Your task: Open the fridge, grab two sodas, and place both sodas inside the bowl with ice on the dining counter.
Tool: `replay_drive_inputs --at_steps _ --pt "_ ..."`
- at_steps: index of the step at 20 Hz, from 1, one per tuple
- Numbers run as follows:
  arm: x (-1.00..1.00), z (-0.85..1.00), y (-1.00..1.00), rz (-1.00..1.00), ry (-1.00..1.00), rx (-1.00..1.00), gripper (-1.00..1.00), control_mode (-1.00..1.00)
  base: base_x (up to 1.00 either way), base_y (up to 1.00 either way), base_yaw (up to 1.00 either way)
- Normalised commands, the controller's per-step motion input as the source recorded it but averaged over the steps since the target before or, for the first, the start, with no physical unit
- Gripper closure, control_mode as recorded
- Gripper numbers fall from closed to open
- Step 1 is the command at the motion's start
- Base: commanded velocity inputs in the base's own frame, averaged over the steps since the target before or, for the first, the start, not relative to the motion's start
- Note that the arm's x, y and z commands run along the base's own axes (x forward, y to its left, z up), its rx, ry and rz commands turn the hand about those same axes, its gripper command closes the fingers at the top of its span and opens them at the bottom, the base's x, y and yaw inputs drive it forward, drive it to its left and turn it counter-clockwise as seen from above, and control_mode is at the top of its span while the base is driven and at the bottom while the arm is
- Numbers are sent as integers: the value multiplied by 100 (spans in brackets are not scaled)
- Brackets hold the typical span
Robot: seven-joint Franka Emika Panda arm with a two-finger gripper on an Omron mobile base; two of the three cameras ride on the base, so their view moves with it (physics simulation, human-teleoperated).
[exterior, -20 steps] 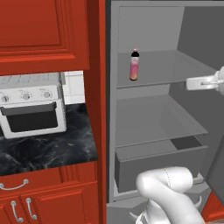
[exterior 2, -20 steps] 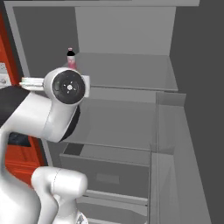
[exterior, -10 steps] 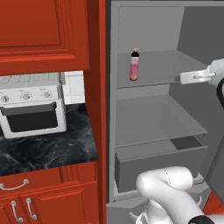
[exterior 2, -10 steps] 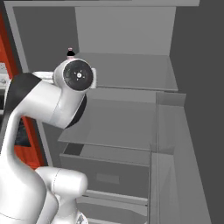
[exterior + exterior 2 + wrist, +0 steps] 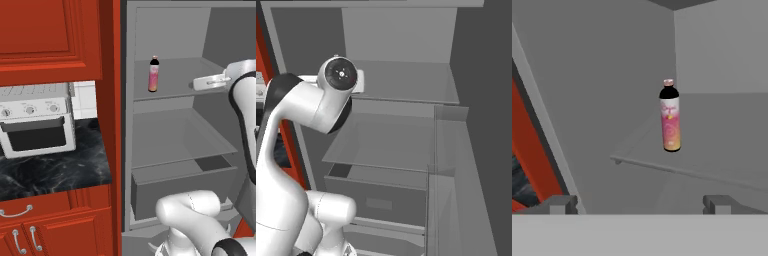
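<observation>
At the far left a white toaster oven (image 5: 37, 120) was seen on a black marble bench (image 5: 55, 167) under red cabinets (image 5: 50, 37). To its right the fridge (image 5: 175, 130) was found open, one soda (image 5: 153, 74) standing upright near the left front of the upper shelf (image 5: 175, 82). Further right the claw (image 5: 197, 84) was held level with that shelf, spread wide and empty, well apart from the bottle. A careless sideways approach could likely tip the slim bottle or knock it off the shelf.

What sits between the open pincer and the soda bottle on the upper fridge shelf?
Nothing. In the hand view the pincer faces the soda bottle across bare grey shelf; the left base view shows the same open stretch.
</observation>
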Motion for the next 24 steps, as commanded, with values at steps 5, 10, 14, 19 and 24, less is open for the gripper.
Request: replay_drive_inputs --at_steps 5,10,14,19,24 --pt "36 1 0 0 0 0 -100 -100 0 0 0" --pt "35 0 3 0 0 -2 -100 -100 0 0 0" --pt "31 0 10 -1 0 -5 -100 -100 0 0 0" --pt "30 0 1 0 0 -10 -100 -100 0 0 0" --pt "26 0 4 -1 0 -11 -100 -100 0 0 0"
